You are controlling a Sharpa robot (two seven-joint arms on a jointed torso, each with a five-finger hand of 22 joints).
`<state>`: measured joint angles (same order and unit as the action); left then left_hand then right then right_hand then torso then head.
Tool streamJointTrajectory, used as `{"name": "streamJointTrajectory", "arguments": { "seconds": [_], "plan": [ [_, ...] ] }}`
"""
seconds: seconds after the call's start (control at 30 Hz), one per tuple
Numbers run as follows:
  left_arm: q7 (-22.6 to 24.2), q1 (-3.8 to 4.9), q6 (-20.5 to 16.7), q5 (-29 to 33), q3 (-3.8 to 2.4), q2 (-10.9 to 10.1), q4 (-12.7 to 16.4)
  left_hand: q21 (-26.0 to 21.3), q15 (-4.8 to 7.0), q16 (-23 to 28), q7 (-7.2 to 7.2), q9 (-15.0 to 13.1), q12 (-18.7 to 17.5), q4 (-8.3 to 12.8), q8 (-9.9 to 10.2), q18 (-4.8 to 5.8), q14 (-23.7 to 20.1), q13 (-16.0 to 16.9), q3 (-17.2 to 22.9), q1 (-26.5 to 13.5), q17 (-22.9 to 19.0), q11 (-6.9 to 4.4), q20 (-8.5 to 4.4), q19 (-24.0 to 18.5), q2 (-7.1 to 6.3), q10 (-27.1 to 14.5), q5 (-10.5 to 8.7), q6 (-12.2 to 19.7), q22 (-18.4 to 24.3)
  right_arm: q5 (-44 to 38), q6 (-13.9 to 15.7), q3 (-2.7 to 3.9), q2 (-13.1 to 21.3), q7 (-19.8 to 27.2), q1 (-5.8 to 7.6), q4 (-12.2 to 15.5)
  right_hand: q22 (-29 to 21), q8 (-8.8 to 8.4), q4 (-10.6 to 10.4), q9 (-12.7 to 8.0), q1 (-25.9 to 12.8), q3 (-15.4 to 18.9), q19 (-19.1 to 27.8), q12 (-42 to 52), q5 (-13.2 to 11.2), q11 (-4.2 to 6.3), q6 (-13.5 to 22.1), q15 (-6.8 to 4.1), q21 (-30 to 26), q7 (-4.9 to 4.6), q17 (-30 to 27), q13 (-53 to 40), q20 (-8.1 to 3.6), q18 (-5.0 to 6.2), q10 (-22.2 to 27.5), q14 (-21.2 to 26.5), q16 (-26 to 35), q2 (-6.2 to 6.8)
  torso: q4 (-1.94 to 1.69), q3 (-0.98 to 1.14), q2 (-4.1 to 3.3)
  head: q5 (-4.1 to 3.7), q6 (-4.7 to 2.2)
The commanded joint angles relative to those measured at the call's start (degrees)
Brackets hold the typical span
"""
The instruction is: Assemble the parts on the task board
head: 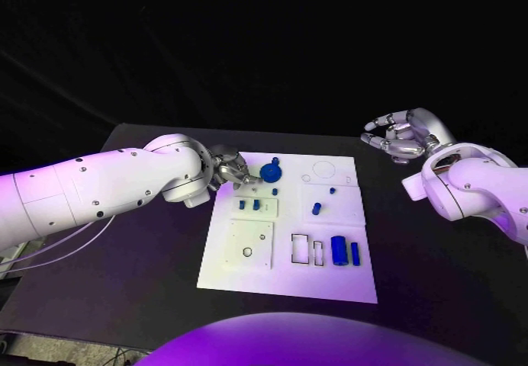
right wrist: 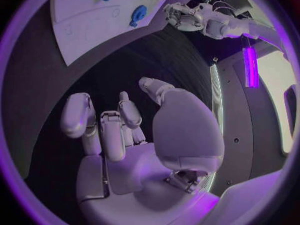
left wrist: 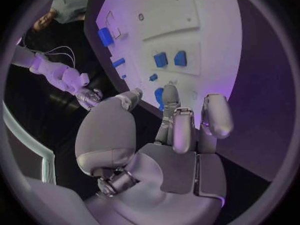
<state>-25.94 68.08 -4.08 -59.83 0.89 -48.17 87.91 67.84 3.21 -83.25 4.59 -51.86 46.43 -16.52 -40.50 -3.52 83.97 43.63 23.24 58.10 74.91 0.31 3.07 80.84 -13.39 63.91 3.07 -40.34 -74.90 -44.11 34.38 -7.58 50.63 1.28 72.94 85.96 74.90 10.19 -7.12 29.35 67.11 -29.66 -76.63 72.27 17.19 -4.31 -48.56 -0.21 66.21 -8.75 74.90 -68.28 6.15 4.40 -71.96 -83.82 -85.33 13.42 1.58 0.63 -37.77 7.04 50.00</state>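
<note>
The white task board [head: 288, 284] lies mid-table. On its far part sit a round blue disc [head: 271, 172], two small blue pegs [head: 249, 204] and further small blue pieces; a blue cylinder [head: 339, 250] and a bar [head: 355, 253] stand at its near right. My left hand [head: 231, 169] hovers at the board's far-left edge, fingers apart, tips just short of the disc [left wrist: 159, 96] and holding nothing. My right hand [head: 401, 136] hangs off the board beyond its far-right corner, fingers loosely bent and empty [right wrist: 125, 135].
Rectangular cut-outs [head: 306, 248] and a raised plate with holes [head: 251, 244] mark the board's near half. Black table [head: 132, 252] surrounds the board on all sides. In the right wrist view the board [right wrist: 81, 20] and my left hand [right wrist: 184, 15] lie far off.
</note>
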Motion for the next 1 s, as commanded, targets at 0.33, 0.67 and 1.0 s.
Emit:
{"name": "streamJointTrajectory", "arguments": {
  "seconds": [0.33, 0.67, 1.0],
  "plan": [
    [22.1, -0.14, -14.8, -8.9, 0.57, 1.6, -0.3, -41.4, -3.84, 31.8, 3.58, 12.9, -6.7, 0.4, 7.3, -6.62, -19.4, -8.8, -4.7, 20.7, -18.1, 3.57, 3.61, -20.5, -1.26, -10.4, 15.00, 0.9, 3.4, -0.2, -0.1, 0.00, 0.0, 0.5, -0.03, 0.0, 2.8, 0.22, -0.3, 0.1, -0.6, 0.0, 0.6, -0.1, -0.2, 0.14, 0.5, 0.35, -0.6, -0.10, 4.8, 0.4, 0.16, 1.16, 0.7, -3.0, 0.5, -0.07, -0.02, -0.11, -0.05, -0.58, -0.66],
    [28.9, -0.54, -14.9, -25.4, 2.16, 4.2, -2.4, -45.6, -3.08, 34.2, 1.00, 22.2, -18.2, 1.4, 16.5, -6.75, -19.8, -21.1, 0.1, 26.7, -22.4, 3.83, 3.25, -19.1, -3.19, -10.1, 9.81, -6.0, 4.4, -0.1, -0.3, -0.01, -0.3, 0.6, -0.05, -0.1, 1.5, 0.46, 0.3, 0.2, -0.6, -0.5, 2.3, -7.1, 0.0, 0.18, 0.8, 0.32, -3.5, -0.09, 2.2, 8.4, 0.15, 1.73, 7.1, -1.9, 2.1, -0.26, -0.01, -0.10, -0.07, -0.84, -0.97],
    [27.6, -0.67, -7.5, -37.9, 3.31, 7.6, -5.7, -42.6, -2.55, 26.6, 1.05, 24.6, -24.1, 1.8, 20.8, -6.31, -14.9, -27.0, -2.8, 26.0, -18.5, 3.23, 2.60, -16.3, -2.87, -8.9, 4.55, -8.9, 1.0, -0.5, -0.5, -0.03, -0.4, 0.7, -0.13, 0.0, 1.0, 0.71, 0.7, 0.3, -0.5, -1.1, 2.9, -11.9, 0.0, 0.21, 0.8, 0.29, -4.8, -0.07, 1.4, 13.8, 0.14, 1.92, 10.3, -1.6, 2.8, -0.33, 0.04, -0.12, -0.12, -0.90, -1.12]
  ]
}}
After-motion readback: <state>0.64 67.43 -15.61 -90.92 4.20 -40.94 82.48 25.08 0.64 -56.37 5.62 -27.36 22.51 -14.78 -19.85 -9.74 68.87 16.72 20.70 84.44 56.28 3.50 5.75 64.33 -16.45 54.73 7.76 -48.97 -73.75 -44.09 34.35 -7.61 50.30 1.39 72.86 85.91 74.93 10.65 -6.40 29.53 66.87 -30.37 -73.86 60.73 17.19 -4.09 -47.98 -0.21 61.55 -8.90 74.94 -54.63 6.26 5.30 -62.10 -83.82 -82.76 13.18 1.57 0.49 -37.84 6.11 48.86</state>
